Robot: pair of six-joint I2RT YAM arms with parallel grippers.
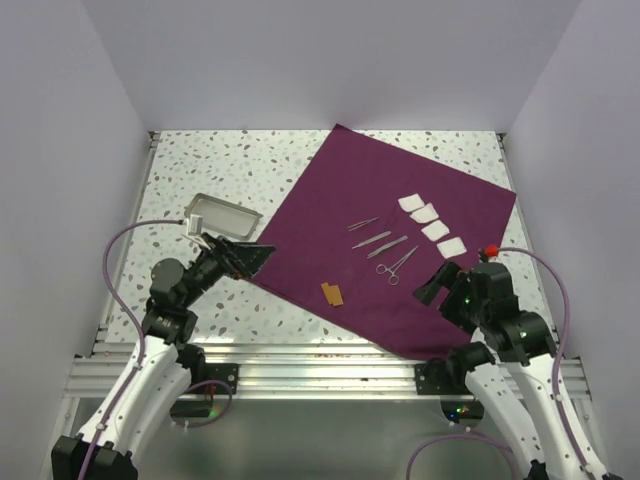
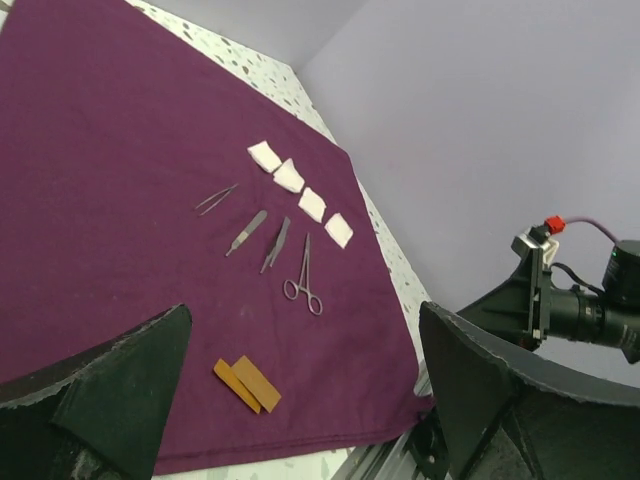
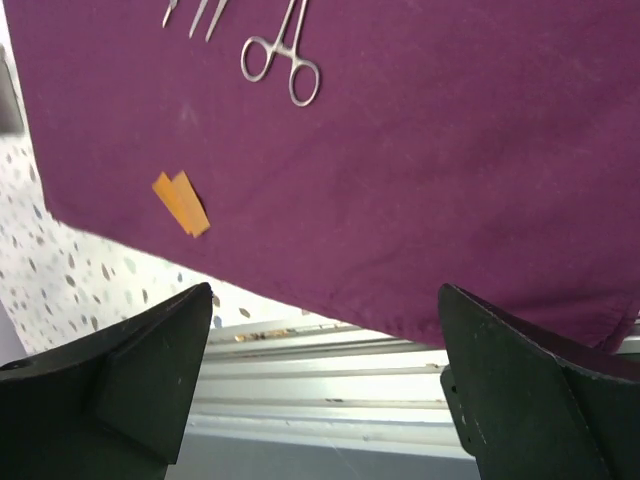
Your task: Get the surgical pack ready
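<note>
The pack is being met at what looks like its opening stage. The cloth is lying spread flat on the table, turned like a diamond, with its near corner reaching the table's front edge between the two arms, and no part of it is being folded or gathered. Four instruments are lying side by side near the cloth's middle, the ringed clamp nearest the right arm. Four gauze squares are lying in a slanting row just beyond them to the right, and two orange strips are lying overlapped near the cloth's near-left edge. The tray is sitting off the cloth, on bare table just beside its left corner, and it appears empty. The left gripper is being held with its jaws spread wide and nothing between them, at the cloth's left corner and close to the tray. The right gripper is likewise being held fully apart and empty, above the cloth's right half, near the clamp and the gauze. The step in hand is being judged as the assembling of the contents, not the folding. The next move is probably being called for at the tray, which would need to be pinched by its thin rim, lifted and set on the cloth beside the instruments. The flat instruments are being judged hard to take off soft cloth, so a low, exact pinch would be needed, without the fabric being caught.
</note>
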